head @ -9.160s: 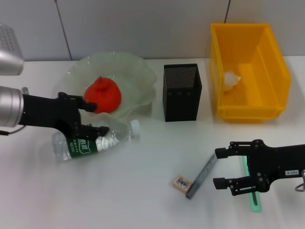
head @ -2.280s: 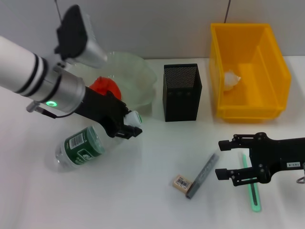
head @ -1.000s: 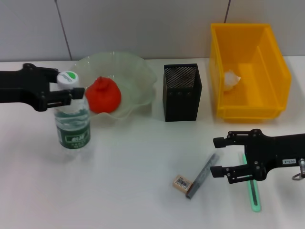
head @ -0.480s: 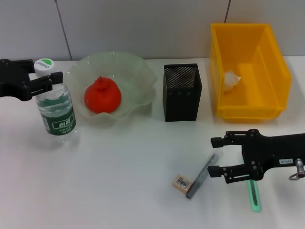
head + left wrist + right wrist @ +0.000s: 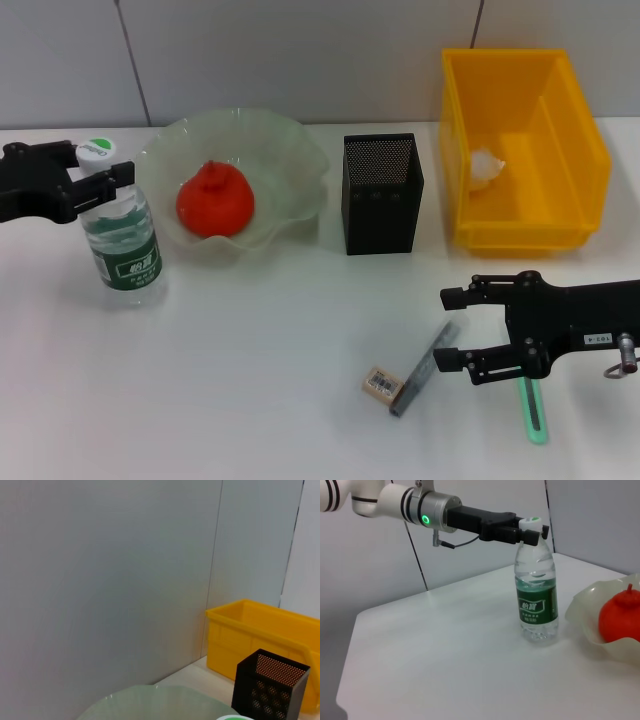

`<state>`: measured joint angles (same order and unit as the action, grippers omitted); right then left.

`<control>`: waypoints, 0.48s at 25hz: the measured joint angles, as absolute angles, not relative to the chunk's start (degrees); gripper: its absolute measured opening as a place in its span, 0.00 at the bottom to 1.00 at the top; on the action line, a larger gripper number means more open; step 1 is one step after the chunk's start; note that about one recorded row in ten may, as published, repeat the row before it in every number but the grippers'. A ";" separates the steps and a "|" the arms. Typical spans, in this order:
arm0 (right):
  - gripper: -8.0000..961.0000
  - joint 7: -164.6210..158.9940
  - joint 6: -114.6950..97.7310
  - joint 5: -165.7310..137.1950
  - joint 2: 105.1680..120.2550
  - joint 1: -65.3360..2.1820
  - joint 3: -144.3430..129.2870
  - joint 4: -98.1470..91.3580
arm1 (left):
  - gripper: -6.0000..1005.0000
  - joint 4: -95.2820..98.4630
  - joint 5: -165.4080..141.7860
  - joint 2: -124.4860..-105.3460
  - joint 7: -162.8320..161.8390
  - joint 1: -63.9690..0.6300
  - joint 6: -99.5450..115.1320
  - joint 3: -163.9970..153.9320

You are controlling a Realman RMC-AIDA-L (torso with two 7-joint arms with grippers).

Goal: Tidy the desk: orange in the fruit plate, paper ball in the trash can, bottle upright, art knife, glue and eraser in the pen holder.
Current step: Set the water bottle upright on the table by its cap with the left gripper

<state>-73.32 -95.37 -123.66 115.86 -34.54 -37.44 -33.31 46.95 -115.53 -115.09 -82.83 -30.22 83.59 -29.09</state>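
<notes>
The bottle [image 5: 122, 240] stands upright on the table left of the fruit plate [image 5: 290, 160]; it also shows in the right wrist view [image 5: 536, 600]. My left gripper [image 5: 92, 168] is shut on its neck just under the white cap, also visible in the right wrist view [image 5: 530, 530]. The orange [image 5: 213, 200] lies in the plate. My right gripper [image 5: 446, 328] is open and low, its fingers on either side of the far end of the glue. The eraser [image 5: 380, 383] lies left of the glue. The art knife is partly hidden under the right gripper. The pen holder [image 5: 382, 192] stands at the centre.
The yellow trash can [image 5: 520, 150] stands at the back right with the paper ball [image 5: 487, 165] inside. The left wrist view shows the wall, the trash can [image 5: 260, 630], the pen holder [image 5: 270, 685] and the plate rim [image 5: 150, 700].
The left gripper lifted the lying bottle, turned it upright, carried it left and set it down. The right gripper has edged left toward the glue.
</notes>
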 joint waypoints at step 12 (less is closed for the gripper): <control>0.85 -73.17 -95.67 -123.66 115.69 -34.54 -37.44 -33.31 | 0.44 45.93 -114.07 -115.56 -81.77 -29.97 82.53 -28.88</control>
